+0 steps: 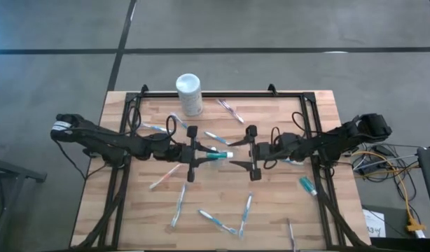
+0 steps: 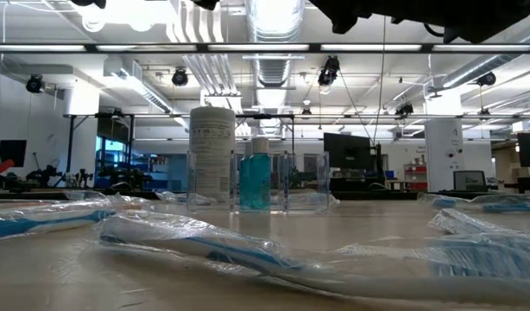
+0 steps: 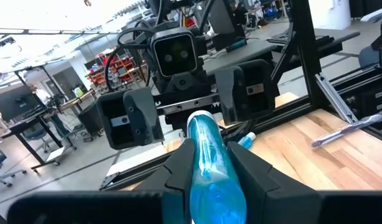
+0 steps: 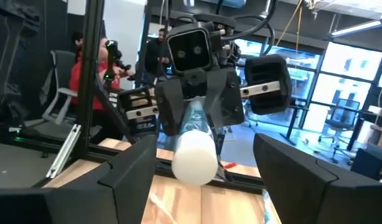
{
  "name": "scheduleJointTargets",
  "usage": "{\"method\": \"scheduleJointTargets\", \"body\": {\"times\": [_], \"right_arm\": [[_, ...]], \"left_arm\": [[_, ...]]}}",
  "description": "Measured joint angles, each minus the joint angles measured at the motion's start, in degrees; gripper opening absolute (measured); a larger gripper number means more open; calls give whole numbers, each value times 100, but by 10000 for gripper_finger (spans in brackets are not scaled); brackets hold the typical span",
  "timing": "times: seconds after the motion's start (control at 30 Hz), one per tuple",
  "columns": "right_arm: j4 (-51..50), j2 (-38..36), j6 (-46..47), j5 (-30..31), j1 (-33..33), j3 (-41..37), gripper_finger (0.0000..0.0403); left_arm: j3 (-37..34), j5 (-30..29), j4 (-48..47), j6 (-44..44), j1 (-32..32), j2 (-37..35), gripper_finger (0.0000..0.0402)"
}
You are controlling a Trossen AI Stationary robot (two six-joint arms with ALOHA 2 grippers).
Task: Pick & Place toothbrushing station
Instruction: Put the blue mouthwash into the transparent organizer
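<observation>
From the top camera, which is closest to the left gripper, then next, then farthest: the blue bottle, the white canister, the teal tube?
1. Blue bottle: held in the left gripper, mid-table.
2. White canister: at the table's far edge.
3. Teal tube: by the right edge.

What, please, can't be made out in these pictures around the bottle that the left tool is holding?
- Bottle: its base is cut off by the left wrist view's edge, behind the left tool.
- Clear holder: low view only; from above it is too faint to pick out.
- Right tool: open before the white cap; contact cannot be told.
- Canister label: too small to read.
</observation>
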Motion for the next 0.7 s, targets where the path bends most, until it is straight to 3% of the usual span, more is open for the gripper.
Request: {"method": "scheduleJointTargets", "body": {"times": [0.7], "right_arm": [[-39, 25, 29, -20, -34, 0, 173]], "left_arm": [[0, -7, -9, -41, 7, 2, 76]]}}
